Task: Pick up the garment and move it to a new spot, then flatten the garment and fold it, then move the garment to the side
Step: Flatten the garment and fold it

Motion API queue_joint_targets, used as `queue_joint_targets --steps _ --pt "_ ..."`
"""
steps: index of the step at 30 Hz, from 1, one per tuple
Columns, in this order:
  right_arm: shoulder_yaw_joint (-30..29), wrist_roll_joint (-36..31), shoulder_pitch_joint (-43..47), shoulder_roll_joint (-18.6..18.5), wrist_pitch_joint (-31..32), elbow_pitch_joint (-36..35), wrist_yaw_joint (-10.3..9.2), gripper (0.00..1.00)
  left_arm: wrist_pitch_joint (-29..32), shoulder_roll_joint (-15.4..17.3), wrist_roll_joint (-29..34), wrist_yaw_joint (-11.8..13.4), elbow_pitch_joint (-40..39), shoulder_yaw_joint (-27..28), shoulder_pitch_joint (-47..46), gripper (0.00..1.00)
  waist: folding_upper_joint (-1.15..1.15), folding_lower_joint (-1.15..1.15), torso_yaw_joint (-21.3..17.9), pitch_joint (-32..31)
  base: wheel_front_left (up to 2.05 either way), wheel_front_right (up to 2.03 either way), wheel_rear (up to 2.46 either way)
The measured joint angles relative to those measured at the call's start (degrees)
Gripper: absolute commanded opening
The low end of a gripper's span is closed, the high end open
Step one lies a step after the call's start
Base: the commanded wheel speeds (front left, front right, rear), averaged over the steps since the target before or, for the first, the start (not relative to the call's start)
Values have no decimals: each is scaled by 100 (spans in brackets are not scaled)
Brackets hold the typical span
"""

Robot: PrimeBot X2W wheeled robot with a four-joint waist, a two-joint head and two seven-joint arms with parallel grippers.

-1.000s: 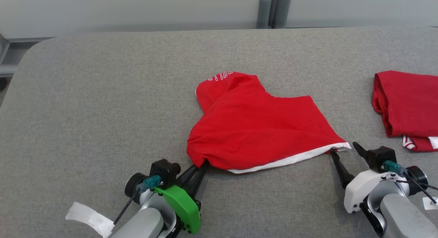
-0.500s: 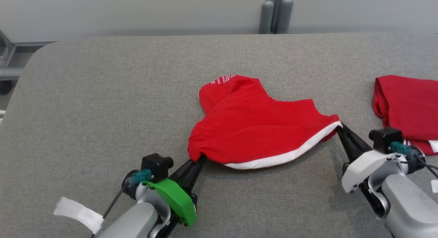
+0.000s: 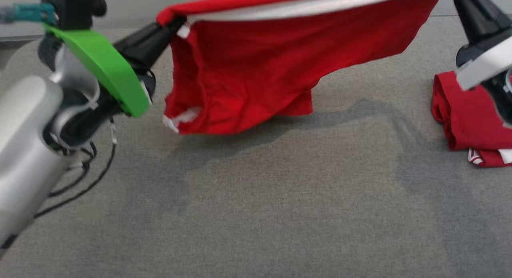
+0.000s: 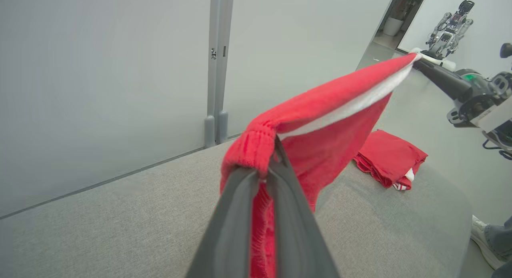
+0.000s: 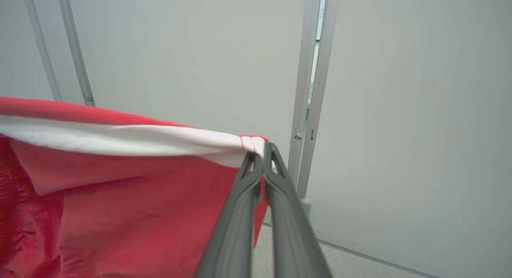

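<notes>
Aloft, the red garment [image 3: 260,62] hangs stretched over the table [image 3: 256,214]; left gripper [image 4: 264,170] clamps one corner, right gripper [image 5: 263,152] the other.

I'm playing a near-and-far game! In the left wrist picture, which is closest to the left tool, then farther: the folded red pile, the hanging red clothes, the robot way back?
1. Hanging red clothes: pinched in the left tool itself.
2. Folded red pile: on the table, to the right.
3. Robot way back: upper right, beyond the table.
</notes>
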Motion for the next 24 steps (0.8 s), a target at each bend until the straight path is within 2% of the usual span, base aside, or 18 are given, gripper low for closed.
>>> queue_joint_targets --steps 3,6,11,14,18,20,22,24 --pt "-64 156 -481 25 126 -3 0 0 311 55 -46 0 103 104 -515 0 0 0 -36 167 0 0 0" --pt "-162 224 -1227 203 237 286 4 0 593 13 -23 1 478 219 -1286 0 0 0 -89 467 0 0 0" --pt "-511 55 -2430 884 179 1321 7 0 655 -347 288 83 1374 309 -2393 0 0 0 -188 1039 0 0 0" --pt "-824 -265 -3201 1397 -212 1972 9 0 303 -486 773 134 1936 324 -3037 0 0 1 -267 1404 0 0 0" --pt "-1326 -726 -4008 1945 -599 2535 11 0 -650 -837 1287 272 2609 458 -3758 0 0 1 -398 1901 0 0 0" --pt "-1616 -991 -4173 2113 -636 2514 8 0 -1191 -1042 1519 293 2925 469 -3930 0 0 1 -467 2141 0 0 0" --pt "-2048 -1210 -4147 2316 -651 2148 5 0 -1638 -1221 1680 275 3205 380 -3928 0 0 2 -535 2362 0 0 0" --pt "-2182 -1399 -3869 2503 -659 1751 4 0 -1860 -1384 1728 146 3399 235 -3771 0 0 2 -601 2550 0 0 0"
